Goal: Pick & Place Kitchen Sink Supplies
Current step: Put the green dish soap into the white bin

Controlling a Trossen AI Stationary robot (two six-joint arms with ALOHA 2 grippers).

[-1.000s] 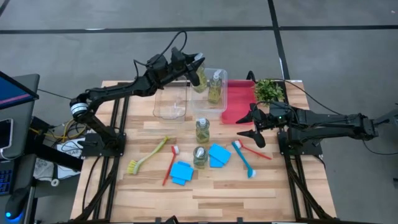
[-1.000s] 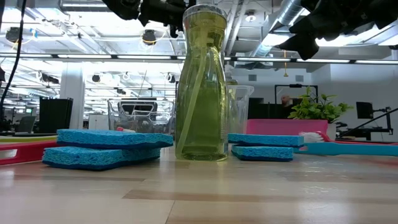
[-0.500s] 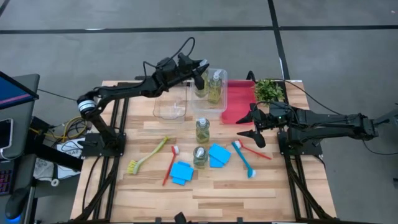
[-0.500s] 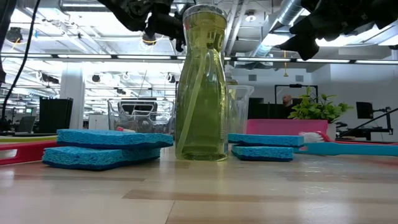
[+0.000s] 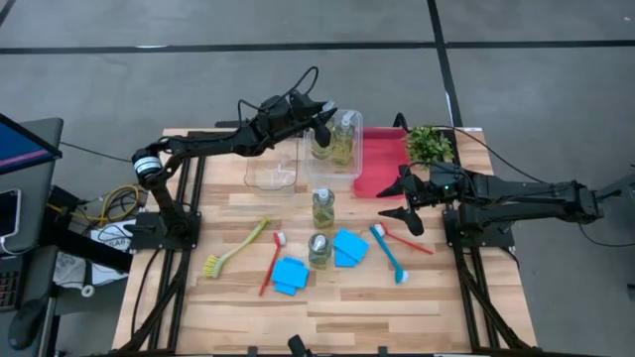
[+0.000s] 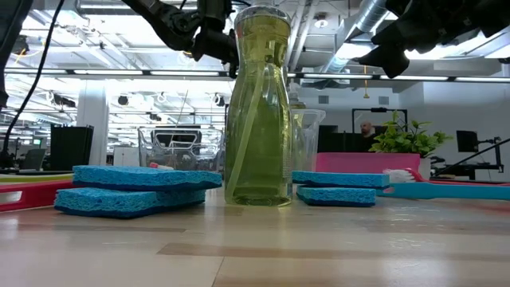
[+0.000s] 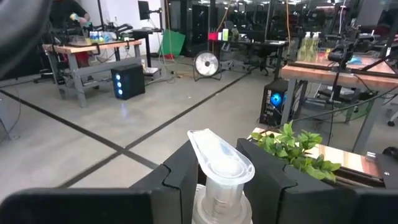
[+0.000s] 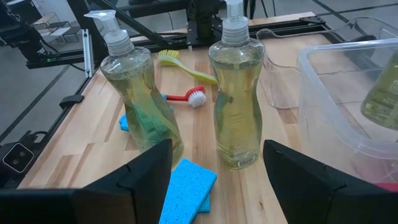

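Observation:
My left gripper reaches over the far clear bin and is shut on a clear bottle of yellow-green liquid. Its white pump head shows between the fingers. A second bottle stands in that bin. Two more bottles stand on their bases mid-table, also seen in the right wrist view. Brushes and blue sponges lie flat around them. My right gripper hovers open at the right, touching nothing. My left gripper pinches the bottle's neck, just under the pump head, between its two fingers. The fingers come in level from the table's left side. The bottle stays upright inside the bin; I cannot tell whether its base rests on the bin's floor.
A second clear bin stands left of the first and a red bin to its right. A small green plant sits at the far right corner. Bare wood lies along the near edge.
My left gripper has gone down and a little toward the table's right edge, still shut on the bottle. The bottle has sunk upright into the far clear bin beside the bottle standing there.

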